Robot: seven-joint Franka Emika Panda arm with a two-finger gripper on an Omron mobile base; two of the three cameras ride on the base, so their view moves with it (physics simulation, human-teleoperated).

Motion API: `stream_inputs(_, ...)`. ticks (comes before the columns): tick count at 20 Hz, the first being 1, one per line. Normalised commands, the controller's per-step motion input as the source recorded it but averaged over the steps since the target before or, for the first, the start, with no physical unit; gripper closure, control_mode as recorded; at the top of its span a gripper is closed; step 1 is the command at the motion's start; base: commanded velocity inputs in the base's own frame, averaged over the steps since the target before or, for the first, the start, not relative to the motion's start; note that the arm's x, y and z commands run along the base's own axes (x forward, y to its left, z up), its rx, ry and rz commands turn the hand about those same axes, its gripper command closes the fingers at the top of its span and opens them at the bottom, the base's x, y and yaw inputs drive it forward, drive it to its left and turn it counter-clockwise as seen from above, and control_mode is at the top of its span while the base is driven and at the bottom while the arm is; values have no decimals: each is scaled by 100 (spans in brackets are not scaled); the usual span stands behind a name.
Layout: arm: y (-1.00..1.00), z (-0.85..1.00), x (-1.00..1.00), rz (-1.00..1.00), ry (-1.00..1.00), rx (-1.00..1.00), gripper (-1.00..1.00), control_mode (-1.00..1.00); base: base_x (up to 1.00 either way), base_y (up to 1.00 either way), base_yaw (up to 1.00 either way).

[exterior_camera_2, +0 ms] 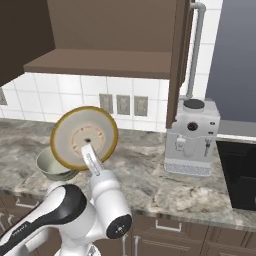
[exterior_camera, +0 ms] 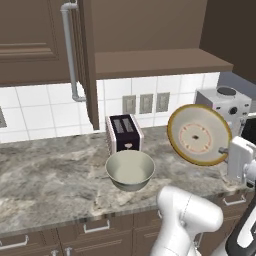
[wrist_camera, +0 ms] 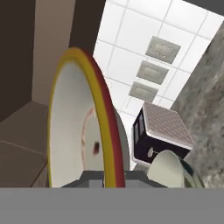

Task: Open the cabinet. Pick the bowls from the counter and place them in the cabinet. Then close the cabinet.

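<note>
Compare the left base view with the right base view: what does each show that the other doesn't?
Left base only: the toaster behind the plain bowl, and the left door's handle.
Right base only: the right door's handle.
Both: the open cabinet, the patterned bowl held on edge, the coffee machine, the wall outlets.

Quick count of what's out here

Two bowls: a patterned bowl (exterior_camera: 199, 134) and a plain bowl (exterior_camera: 129, 169). One toaster (exterior_camera: 123, 133), one coffee machine (exterior_camera_2: 192, 136), four wall outlets (exterior_camera: 146, 103), one open cabinet (exterior_camera: 150, 60).
</note>
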Motion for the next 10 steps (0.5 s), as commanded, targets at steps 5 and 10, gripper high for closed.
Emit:
stream_inputs(5,0,80,-39,0,-11,0,100,-100,0,0,0)
stream_inputs(10,0,69,-13,-2,-11,0,100,-100,0,0,0)
